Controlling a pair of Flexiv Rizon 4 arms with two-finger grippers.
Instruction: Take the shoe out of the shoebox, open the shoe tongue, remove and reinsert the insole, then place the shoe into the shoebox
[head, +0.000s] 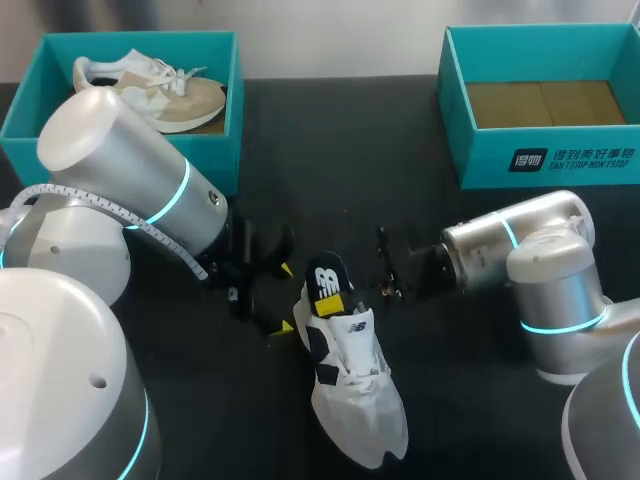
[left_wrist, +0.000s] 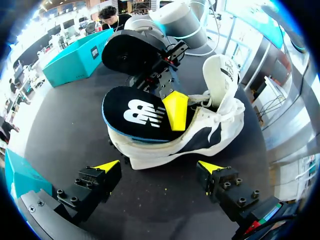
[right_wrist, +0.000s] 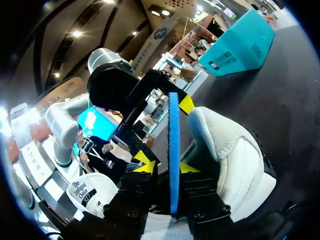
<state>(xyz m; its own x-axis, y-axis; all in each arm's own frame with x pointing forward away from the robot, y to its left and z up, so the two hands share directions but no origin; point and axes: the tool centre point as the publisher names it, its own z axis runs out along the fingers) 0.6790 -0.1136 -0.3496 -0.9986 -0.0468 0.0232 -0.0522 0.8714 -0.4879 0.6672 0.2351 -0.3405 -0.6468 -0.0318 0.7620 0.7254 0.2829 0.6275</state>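
A white and black shoe (head: 352, 385) lies on the dark table, toe toward me. Its black insole (head: 328, 283) sticks up out of the heel. The right gripper (right_wrist: 167, 167) stands around the insole's blue edge (right_wrist: 173, 125). One fingertip lies against the insole and a narrow gap shows at the other, so it is open. In the left wrist view one of its yellow fingers (left_wrist: 175, 111) lies flat on the insole's printed face (left_wrist: 132, 114). My left gripper (left_wrist: 159, 167) is wide open and empty just short of the shoe's side (left_wrist: 210, 137), left of the heel (head: 283, 298).
An empty teal shoebox (head: 545, 160) with a brown floor stands at the back right. A second teal box (head: 215, 150) at the back left holds a beige shoe (head: 150, 90). Both arms' big bodies crowd the near corners.
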